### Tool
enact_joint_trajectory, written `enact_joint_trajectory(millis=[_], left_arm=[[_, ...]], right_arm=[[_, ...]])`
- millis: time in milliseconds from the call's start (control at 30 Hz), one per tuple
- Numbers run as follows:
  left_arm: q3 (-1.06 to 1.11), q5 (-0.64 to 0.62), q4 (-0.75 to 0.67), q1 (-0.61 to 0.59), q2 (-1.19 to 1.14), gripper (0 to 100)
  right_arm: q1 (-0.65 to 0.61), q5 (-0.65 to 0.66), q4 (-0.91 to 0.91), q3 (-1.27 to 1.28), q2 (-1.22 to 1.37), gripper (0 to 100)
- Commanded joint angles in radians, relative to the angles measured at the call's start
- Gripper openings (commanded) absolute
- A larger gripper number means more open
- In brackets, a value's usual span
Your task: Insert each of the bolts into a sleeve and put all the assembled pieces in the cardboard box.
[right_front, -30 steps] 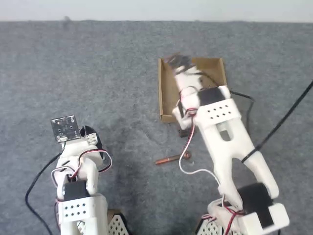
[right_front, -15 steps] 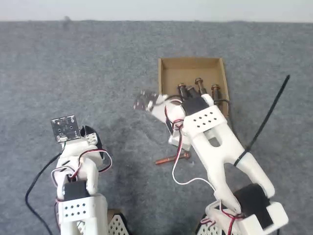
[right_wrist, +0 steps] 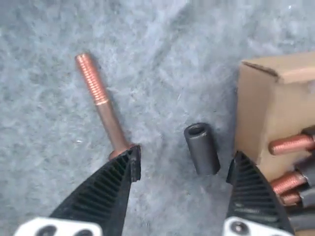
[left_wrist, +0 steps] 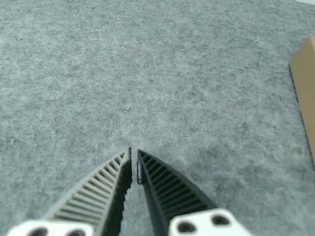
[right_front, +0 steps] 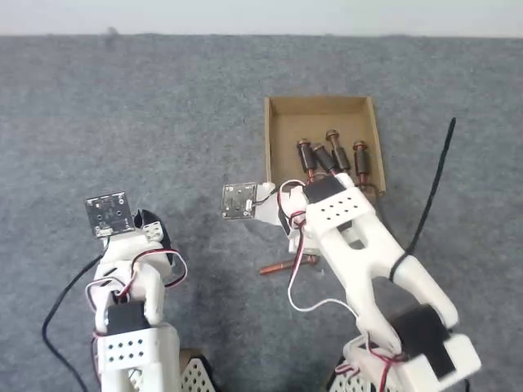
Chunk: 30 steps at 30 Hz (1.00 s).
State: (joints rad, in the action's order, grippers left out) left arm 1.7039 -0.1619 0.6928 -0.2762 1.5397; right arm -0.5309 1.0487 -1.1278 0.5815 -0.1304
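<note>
Right gripper (right_wrist: 186, 156) is spread open over the loose sleeve (right_wrist: 202, 150), just beside the box (right_front: 267, 147) near frame centre. Left gripper (left_wrist: 134, 153) is clenched, empty. If closed crooked, the sleeve could get rolled away or jammed against the cardboard.

A grey, carpet-like mat (right_front: 163, 106) covers the table in the high view, fuzzy and mottled, running all the way up to a straight far edge. Past that edge a pale plain strip (right_front: 261, 16) stretches across the top of the view. A small dark smudge (right_front: 110, 33) sits right on the mat's far edge, toward the left side of the high view. In the left wrist view the mat shows fine fibres speckled with lighter flecks. In the right wrist view its nap looks streaky, with tufts lying in different directions.
</note>
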Motion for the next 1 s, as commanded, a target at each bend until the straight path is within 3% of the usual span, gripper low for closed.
enact_joint_trajectory(millis=[0,433,600,867,967], left_arm=[[-0.013,0.011,-0.026,0.000,0.017,2],[-0.013,0.072,-0.037,0.025,0.015,2],[-0.013,0.072,-0.037,0.025,0.015,2],[-0.013,0.072,-0.037,0.026,0.015,2],[-0.013,0.072,-0.037,0.026,0.015,2]], right_arm=[[0.045,0.028,0.042,-0.031,0.044,26.4],[0.120,0.091,0.062,-0.169,0.236,26.0],[0.122,0.089,0.062,-0.256,0.334,17.0],[0.122,0.089,0.062,-0.296,0.380,15.9],[0.122,0.087,0.061,-0.296,0.372,8.4]])
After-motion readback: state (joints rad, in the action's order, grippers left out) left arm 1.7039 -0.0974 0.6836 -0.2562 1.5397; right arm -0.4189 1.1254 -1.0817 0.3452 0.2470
